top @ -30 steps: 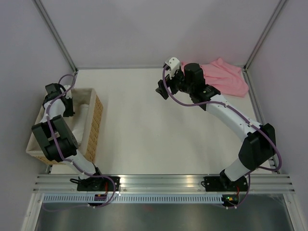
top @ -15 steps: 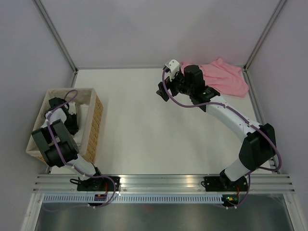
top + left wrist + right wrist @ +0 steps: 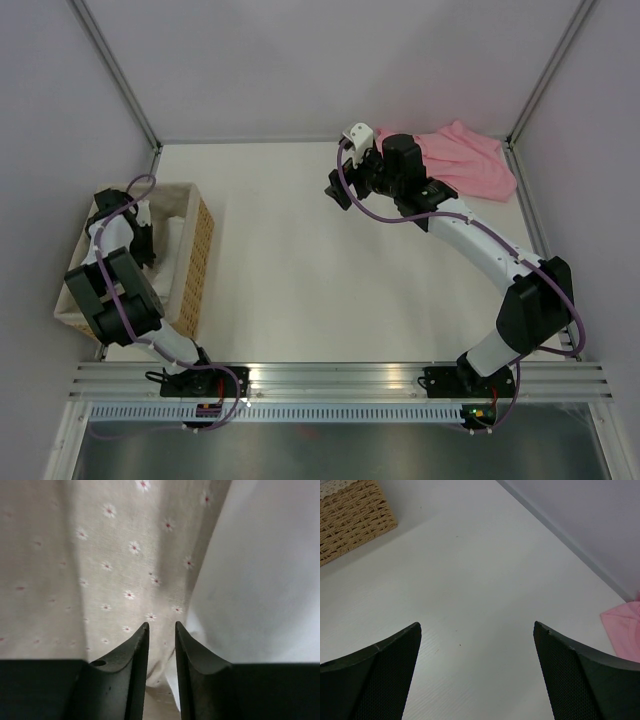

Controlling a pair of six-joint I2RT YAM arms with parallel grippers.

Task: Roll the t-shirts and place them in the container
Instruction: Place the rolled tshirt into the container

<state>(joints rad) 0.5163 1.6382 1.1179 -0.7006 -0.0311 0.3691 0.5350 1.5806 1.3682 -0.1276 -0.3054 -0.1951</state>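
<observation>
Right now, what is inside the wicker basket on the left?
A white t-shirt lies against the daisy-print lining of the basket, with the left tool just beside it. The left arm covers much of the interior, so anything beneath cannot be seen.

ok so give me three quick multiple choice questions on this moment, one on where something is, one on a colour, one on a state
1. Where does the pink t-shirt lie?
A draped over the left arm
B at the far right corner of the table
C at the near edge by the arm bases

2. What colour is the t-shirt in the basket?
A white
B pink
C blue

3. How is the right pincer?
A shut on the pink t-shirt
B wide open and empty
C shut on the basket's rim

Answers:
1 B, the top view shows it bunched in that corner.
2 A, the left wrist view shows the white t-shirt against the flowered liner.
3 B, its fingers stand far apart over bare table.
</observation>
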